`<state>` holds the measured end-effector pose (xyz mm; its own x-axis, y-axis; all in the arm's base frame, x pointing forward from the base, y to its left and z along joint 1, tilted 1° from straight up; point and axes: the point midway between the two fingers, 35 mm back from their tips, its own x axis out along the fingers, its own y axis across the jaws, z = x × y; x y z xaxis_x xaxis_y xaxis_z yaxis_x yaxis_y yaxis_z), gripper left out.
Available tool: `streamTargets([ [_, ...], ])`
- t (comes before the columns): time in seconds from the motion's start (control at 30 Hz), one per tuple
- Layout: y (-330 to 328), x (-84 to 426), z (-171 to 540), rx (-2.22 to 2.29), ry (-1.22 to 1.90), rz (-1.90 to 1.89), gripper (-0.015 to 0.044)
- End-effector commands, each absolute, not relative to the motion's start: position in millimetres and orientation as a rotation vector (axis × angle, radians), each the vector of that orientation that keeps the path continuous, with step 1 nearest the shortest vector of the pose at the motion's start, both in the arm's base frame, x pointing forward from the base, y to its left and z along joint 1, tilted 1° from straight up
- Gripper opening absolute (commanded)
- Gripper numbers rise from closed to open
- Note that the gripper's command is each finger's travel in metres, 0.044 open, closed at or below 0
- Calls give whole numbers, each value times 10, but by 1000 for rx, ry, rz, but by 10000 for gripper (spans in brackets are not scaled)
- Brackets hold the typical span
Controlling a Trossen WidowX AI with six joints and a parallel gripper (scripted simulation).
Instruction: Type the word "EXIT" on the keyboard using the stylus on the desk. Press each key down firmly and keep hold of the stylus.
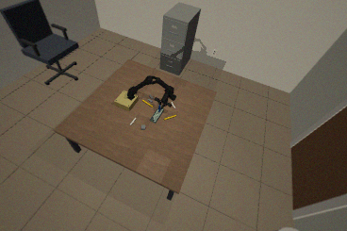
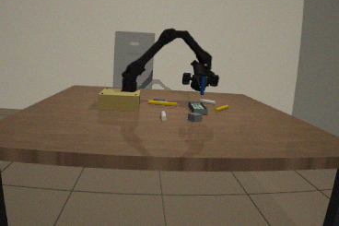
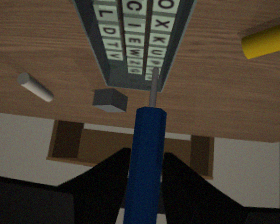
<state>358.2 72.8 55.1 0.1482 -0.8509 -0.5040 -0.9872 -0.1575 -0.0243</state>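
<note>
With our jaws [image 2: 202, 80] clamped on the blue stylus [image 2: 203, 85] [image 3: 147, 165] above the keyboard [image 1: 156, 115] [image 2: 198, 108] [image 3: 170, 55] on the bench [image 1: 108, 126] [image 2: 115, 137] [image 3: 216, 95], we're apparently between key presses; next, we'd align over the required letter and push straight down.

Near the keyboard [image 1: 156, 115] [image 2: 198, 108] [image 3: 108, 65], open wood separates it from the yellow stick [image 1: 171, 117] [image 2: 222, 108] [image 3: 266, 41] on its right and the longer yellow stick [image 1: 147, 103] [image 2: 162, 103] on its left, leaving narrow side lanes. The small gray block [image 1: 143, 127] [image 2: 194, 117] [image 3: 110, 100] obstructs part of the near approach, with the white stick [image 1: 133, 121] [image 2: 163, 115] [image 3: 36, 87] farther left and a gap between them, while another white stick [image 1: 173, 105] [image 2: 207, 101] lies on the far right side.
</note>
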Motion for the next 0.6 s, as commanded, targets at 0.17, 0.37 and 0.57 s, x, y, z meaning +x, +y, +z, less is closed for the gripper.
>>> streamTargets([
  [0.17, 727, 3581, 544, -2083, 1765, 541, 45],
  [0.37, 705, 3526, 558, -2083, 1766, 542, 0],
  [0.57, 662, 3421, 583, -2083, 1766, 543, 0],
])
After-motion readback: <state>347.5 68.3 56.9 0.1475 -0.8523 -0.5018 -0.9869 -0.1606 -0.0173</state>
